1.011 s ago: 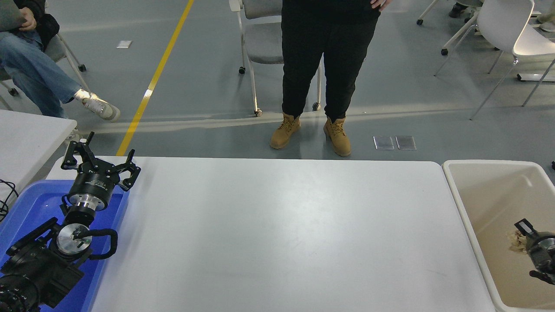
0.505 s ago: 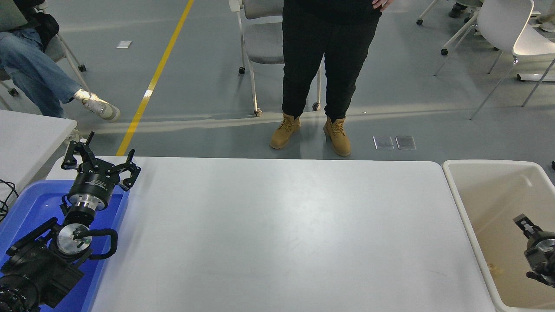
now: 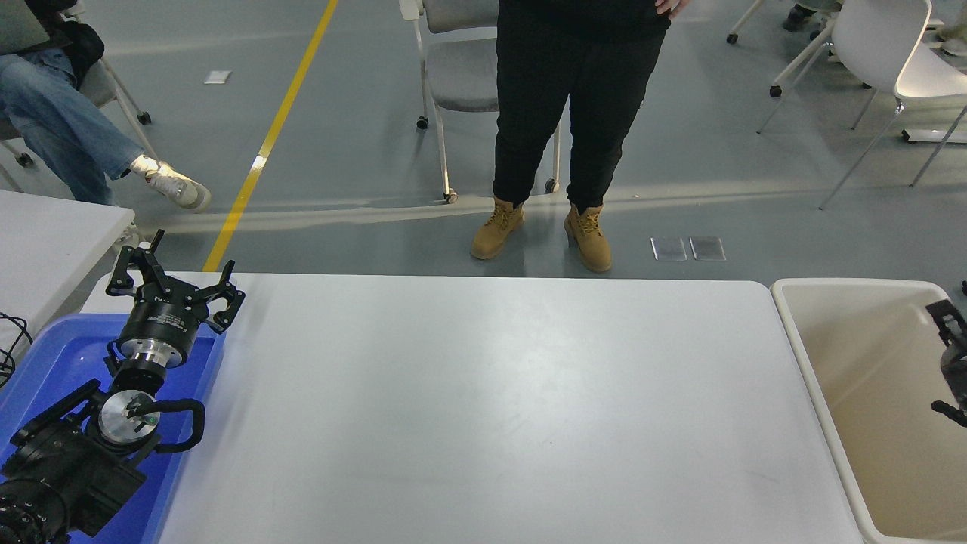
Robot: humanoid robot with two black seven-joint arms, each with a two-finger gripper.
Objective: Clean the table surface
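The table surface [image 3: 483, 393] is a wide matte white top with rounded corners, and I see nothing lying on it. My left gripper [image 3: 177, 276] is parked at the lower left over a blue tray [image 3: 45, 355], open and empty. My right gripper [image 3: 940, 359] comes in at the right edge, partly cut off by the frame. It hangs over the beige tub [image 3: 801, 355] with its fingers spread and nothing between them.
A person in black trousers and tan boots [image 3: 498, 227] stands at the table's far side. A seated person [image 3: 60, 128] is at the top left. A smaller white table [image 3: 45, 242] stands at the left. Chairs [image 3: 884, 53] stand behind.
My right gripper let go of a crumpled beige scrap over the tub, then moved up and right towards the frame's edge. The scrap no longer shows. The left arm has not moved.
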